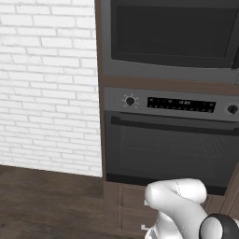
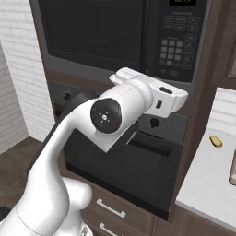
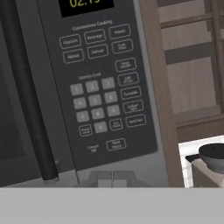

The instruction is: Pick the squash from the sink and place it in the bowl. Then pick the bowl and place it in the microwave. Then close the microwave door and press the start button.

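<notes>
I see the microwave door closed upper left, keypad center frame; the gripper is holding nothing.

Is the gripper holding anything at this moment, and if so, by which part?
No, it is holding nothing. The hand view faces the microwave keypad with nothing seen held in front of it, and the fingertips are close together with nothing between them; the right base view hides them behind the arm's wrist.

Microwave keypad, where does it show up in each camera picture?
Left base view: not in it.
Right base view: keypad at upper right, right of the microwave door.
Hand view: keypad at centre.
Shared landmark: the dark vertical door handle left of the keypad.
</notes>
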Motion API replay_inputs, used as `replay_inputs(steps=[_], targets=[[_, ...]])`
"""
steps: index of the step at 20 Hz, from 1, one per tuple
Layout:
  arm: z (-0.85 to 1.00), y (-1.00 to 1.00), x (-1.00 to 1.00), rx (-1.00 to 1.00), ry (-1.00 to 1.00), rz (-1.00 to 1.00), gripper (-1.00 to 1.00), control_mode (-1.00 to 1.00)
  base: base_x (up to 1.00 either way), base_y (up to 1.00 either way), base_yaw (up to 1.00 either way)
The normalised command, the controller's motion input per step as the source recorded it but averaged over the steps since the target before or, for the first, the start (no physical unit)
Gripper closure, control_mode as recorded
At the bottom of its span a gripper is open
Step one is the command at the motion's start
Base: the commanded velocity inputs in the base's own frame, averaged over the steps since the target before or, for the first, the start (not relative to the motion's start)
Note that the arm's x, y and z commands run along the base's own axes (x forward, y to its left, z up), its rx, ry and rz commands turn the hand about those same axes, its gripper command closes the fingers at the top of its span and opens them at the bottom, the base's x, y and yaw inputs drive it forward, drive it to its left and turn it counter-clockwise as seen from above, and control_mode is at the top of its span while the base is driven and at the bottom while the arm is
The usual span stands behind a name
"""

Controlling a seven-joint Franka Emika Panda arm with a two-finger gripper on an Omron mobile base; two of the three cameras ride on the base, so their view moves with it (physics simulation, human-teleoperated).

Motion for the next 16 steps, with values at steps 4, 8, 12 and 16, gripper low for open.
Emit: replay_inputs(steps=[4,8,12,16], targets=[[0.0,-0.26,0.01,0.0,0.0,0.05,1.0,-1.0,0.0,0.0,0.0],[0.0,-0.04,0.08,0.0,0.0,0.02,1.0,-1.0,0.0,0.0,0.0],[0.0,0.0,0.18,0.0,0.0,0.0,1.0,-1.0,0.0,0.0,0.0],[0.0,-0.01,0.24,0.0,0.01,0.0,1.0,-1.0,0.0,0.0,0.0]])
